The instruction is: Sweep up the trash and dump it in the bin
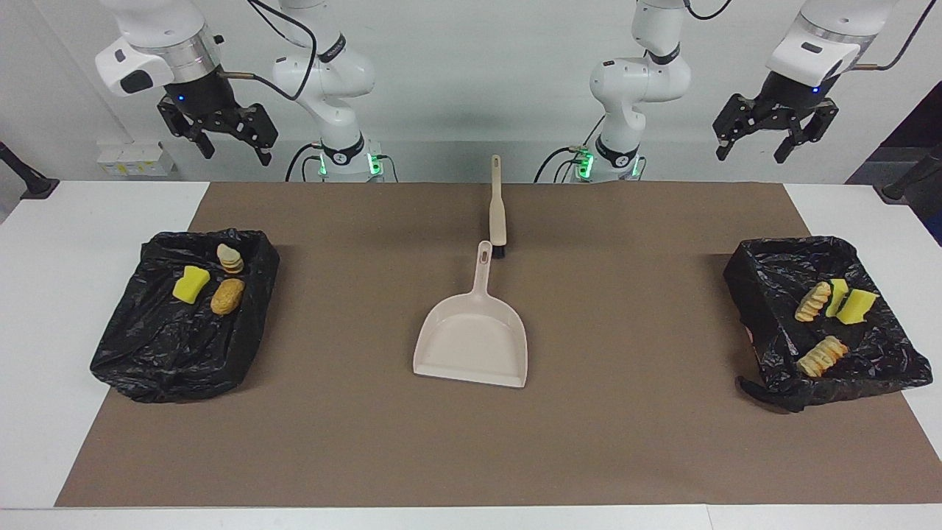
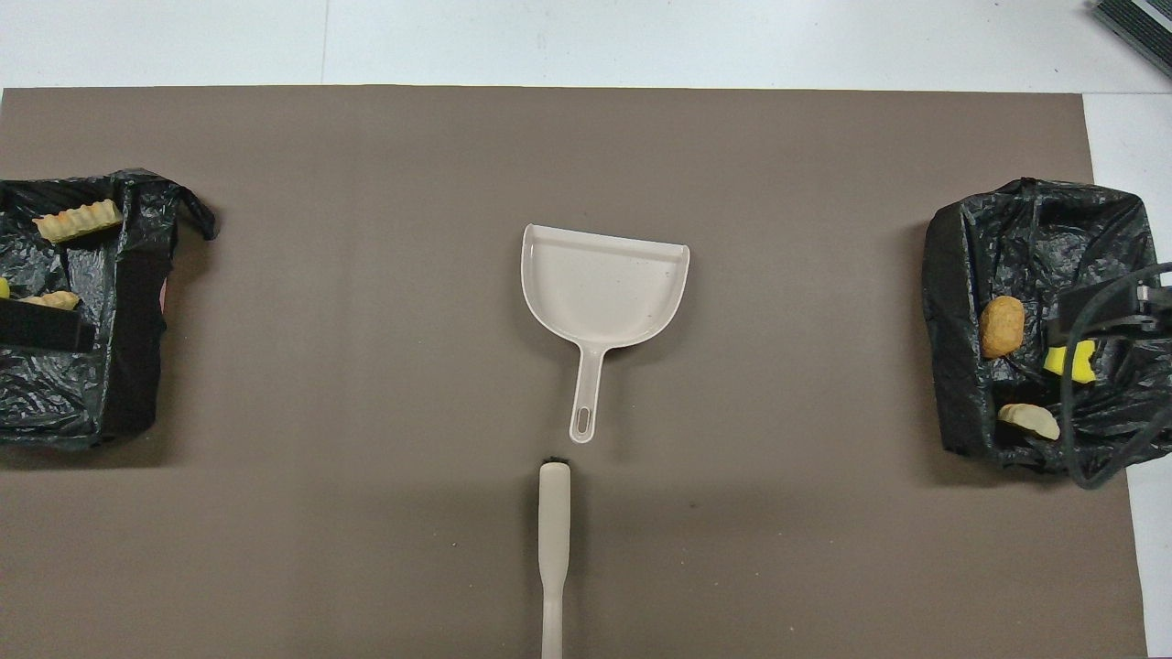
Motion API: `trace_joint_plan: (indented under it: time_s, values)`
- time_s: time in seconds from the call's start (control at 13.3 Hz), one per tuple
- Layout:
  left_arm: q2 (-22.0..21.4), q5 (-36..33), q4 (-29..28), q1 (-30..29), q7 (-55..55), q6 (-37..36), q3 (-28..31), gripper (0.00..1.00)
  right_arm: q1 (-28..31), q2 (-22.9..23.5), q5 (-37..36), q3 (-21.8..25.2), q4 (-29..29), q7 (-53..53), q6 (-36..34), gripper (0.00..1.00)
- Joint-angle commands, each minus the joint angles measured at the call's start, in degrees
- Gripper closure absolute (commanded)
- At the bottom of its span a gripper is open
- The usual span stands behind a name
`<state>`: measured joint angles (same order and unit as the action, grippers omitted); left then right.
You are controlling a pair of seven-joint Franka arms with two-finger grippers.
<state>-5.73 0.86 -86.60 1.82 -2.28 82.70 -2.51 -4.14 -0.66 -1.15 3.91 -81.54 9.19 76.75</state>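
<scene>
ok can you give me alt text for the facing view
A beige dustpan lies mid-mat with a beige brush just nearer the robots, both untouched. Trash chunks sit in two black-lined bins, one at each end of the table. The left gripper and right gripper hang open, raised high, each toward its own bin's end.

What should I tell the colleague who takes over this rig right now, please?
Left claw: open, empty, raised over the table's edge at its own end. Right claw: open, empty, raised at its end.
Trash: three chunks lie in the black-lined bin at the right arm's end, four chunks in the black-lined bin at the left arm's end. None shows on the brown mat.
Dustpan lies empty mid-mat; the brush lies just nearer to the robots, neither held.
Done: sweeping and dumping look finished.
Left: apparently nothing.
</scene>
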Motion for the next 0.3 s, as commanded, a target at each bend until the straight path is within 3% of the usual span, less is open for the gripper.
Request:
trace_joint_plan:
  time_s: [0.0,0.22]
  values:
    - [-1.65,0.63,-1.73,0.2,0.7,0.0,0.23,0.0,0.1,-0.92,1.06,0.14,-1.25,-1.19,0.86,0.0]
    - [-1.65,0.63,-1.73,0.12,0.78,-0.08,0.23,0.0,0.1,-0.92,1.06,0.14,-1.25,-1.54,0.94,0.0]
